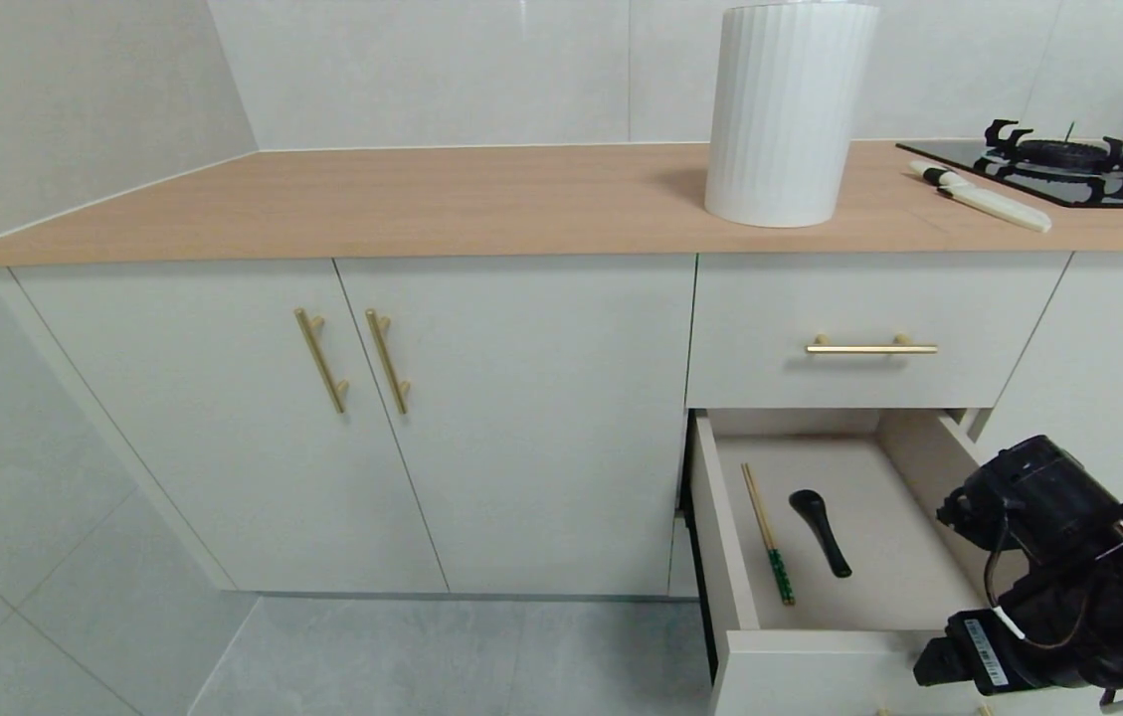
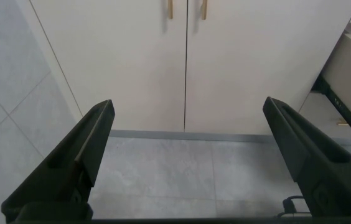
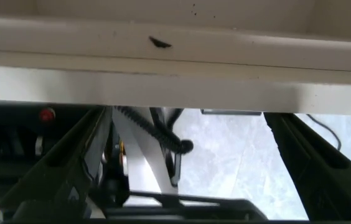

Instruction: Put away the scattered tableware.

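While drawer [image 1: 720,527] stands open | chopsticks [image 1: 768,547], spoon [image 1: 820,530] inside | canister [image 1: 788,114], knife [image 1: 984,196] on counter [image 1: 422,199]

Kitchen: gas hob [image 1: 1068,159], cabinets [image 1: 352,418].

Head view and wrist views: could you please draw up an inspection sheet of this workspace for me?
Surface: wooden countertop, lightly loaded.
Job's things: chopsticks and black spoon lie apart in the open drawer; white knife lies on the countertop beside the stove.
Clutter: white ribbed container on the countertop.
Hands: left hand open, facing the closed cabinet doors; right hand open, by the drawer front.
Cables: black cable on the right arm.
Surroundings: tiled floor.
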Robot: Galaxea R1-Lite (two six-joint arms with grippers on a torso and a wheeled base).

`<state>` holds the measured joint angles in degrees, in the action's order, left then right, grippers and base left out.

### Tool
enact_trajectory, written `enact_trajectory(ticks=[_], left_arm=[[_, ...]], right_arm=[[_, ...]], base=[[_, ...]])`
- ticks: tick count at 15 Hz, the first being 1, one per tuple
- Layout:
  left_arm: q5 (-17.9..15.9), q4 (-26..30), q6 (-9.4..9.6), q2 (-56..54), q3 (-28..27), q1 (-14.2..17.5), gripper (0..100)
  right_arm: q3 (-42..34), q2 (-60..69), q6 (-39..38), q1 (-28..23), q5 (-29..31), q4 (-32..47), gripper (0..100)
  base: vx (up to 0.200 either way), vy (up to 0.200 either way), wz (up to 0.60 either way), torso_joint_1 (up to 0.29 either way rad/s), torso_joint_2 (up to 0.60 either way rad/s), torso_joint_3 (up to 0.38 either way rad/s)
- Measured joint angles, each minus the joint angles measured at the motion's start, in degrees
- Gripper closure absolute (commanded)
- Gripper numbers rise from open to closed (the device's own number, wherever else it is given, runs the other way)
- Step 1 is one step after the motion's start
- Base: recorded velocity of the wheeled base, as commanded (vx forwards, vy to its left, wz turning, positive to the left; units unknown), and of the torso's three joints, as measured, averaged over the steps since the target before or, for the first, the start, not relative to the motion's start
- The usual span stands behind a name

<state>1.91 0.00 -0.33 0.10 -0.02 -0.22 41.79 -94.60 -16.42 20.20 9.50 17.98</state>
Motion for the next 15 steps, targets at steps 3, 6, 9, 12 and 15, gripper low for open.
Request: enact_trajectory(ticks=[3, 6, 9, 12, 15], left_arm=[[0.0, 0.0, 0.0, 0.0, 0.0, 0.0, 0], [0.0, 0.0, 0.0, 0.0, 0.0, 0.0, 0], [0.0, 0.0, 0.0, 0.0, 0.0, 0.0, 0], [0.0, 0.0, 0.01, 0.0, 0.0, 0.0, 0], [0.0, 0.0, 0.01, 0.0, 0.0, 0.0, 0]], right_arm=[[0.9, -2.7, 0.0, -0.1, 0.6, -5.3, 0], [3.5, -7.3, 0.2, -0.3, 2.0, -12.3, 0], [8.1, -12.1, 0.4, -1.4, 2.3, -14.9, 0], [14.8, -16.6, 1.3, -3.1, 2.3, -17.1, 0], [20.3, -19.4, 2.2, -4.4, 2.5, -17.5, 0]], base=[[0.0, 0.0, 0.0, 0.0, 0.0, 0.0], [0.0, 0.0, 0.0, 0.0, 0.0, 0.0], [0.0, 0.0, 0.0, 0.0, 0.0, 0.0], [0.0, 0.0, 0.0, 0.0, 0.0, 0.0], [0.0, 0.0, 0.0, 0.0, 0.0, 0.0]])
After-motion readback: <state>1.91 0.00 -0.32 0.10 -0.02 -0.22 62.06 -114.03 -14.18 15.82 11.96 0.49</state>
